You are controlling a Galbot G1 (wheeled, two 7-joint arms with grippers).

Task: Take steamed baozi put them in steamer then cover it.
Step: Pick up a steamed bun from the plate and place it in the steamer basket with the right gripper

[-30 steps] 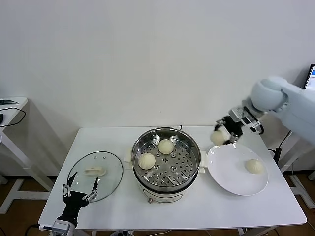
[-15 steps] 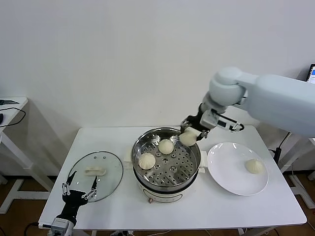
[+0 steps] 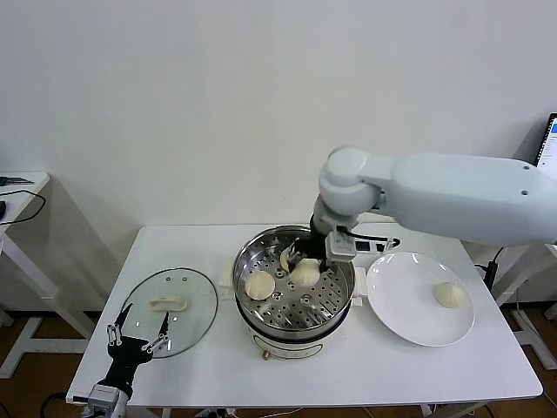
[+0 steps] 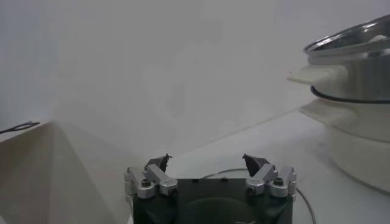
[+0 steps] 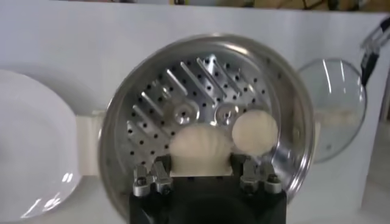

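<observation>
Steel steamer (image 3: 294,306) on the bench (image 3: 435,370) holds two buns; right gripper (image 3: 304,261) hangs over its tray, fingers clamped on a third bun (image 5: 200,148). Left gripper (image 3: 137,341) waits wide open beside the glass lid (image 3: 193,305).

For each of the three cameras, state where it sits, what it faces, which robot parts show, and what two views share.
Head: high, looking forward and down at the table; both arms show.
Left wrist: low beside the steamer, facing the back wall; open left gripper shows.
Right wrist: above the steamer, looking down; right gripper shut on a baozi.
Shared: head and right wrist views both show the cover and plate.
</observation>
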